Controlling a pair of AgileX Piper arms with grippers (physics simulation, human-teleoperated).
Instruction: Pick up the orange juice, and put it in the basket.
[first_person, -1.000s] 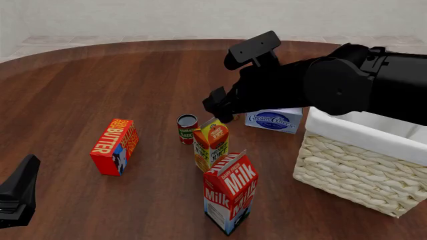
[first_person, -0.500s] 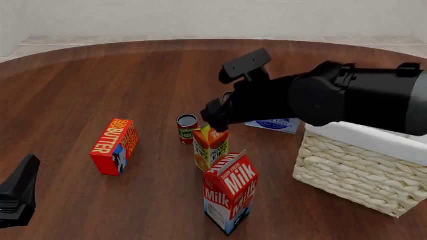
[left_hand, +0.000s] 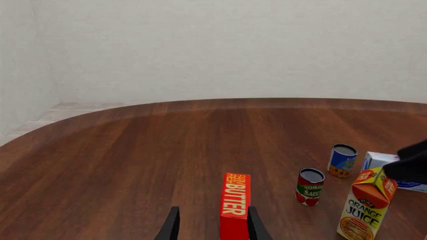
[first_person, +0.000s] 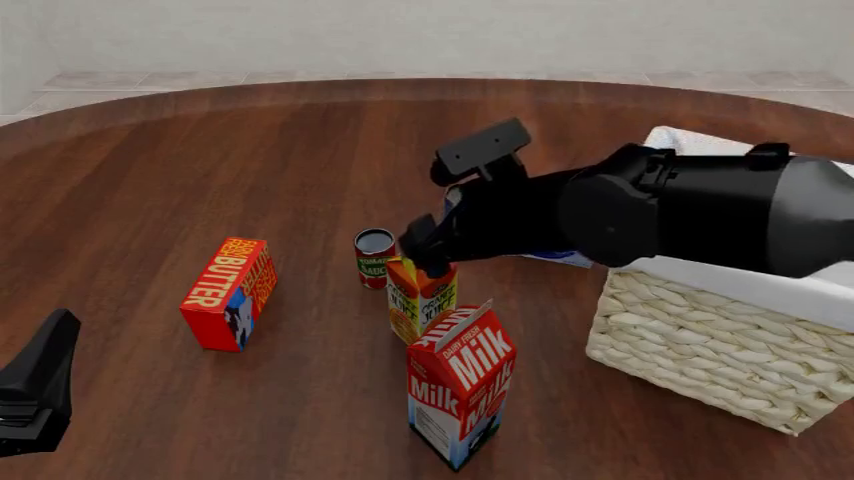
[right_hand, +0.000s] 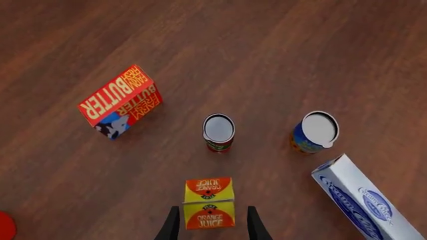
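- My left gripper (first_person: 38, 385) sits low at the near left corner of the table (first_person: 200, 160), well apart from everything; in its wrist view the two fingers (left_hand: 171, 227) stand apart with nothing clamped, the butter box beyond them.
- The butter box (first_person: 230, 293) stands on the left part of the table, tilted, its "BUTTER" face up toward me.
- The tomato sauce can (first_person: 374, 257) stands upright just left of and behind the orange juice.
- The orange juice (first_person: 420, 295) stands upright on the table near the middle, just behind the milk carton (first_person: 461, 385).
- My right gripper (first_person: 430, 250) hangs directly over the juice's gabled top; in its wrist view the fingers (right_hand: 172, 226) are spread on either side of the carton (right_hand: 209, 202), not closed on it.
- A second can (right_hand: 315, 132) and a blue-and-white box (right_hand: 363, 199) lie beyond the juice, mostly hidden by my arm from the front.
- The basket (first_person: 721, 345) stands at the right, well apart from the juice.
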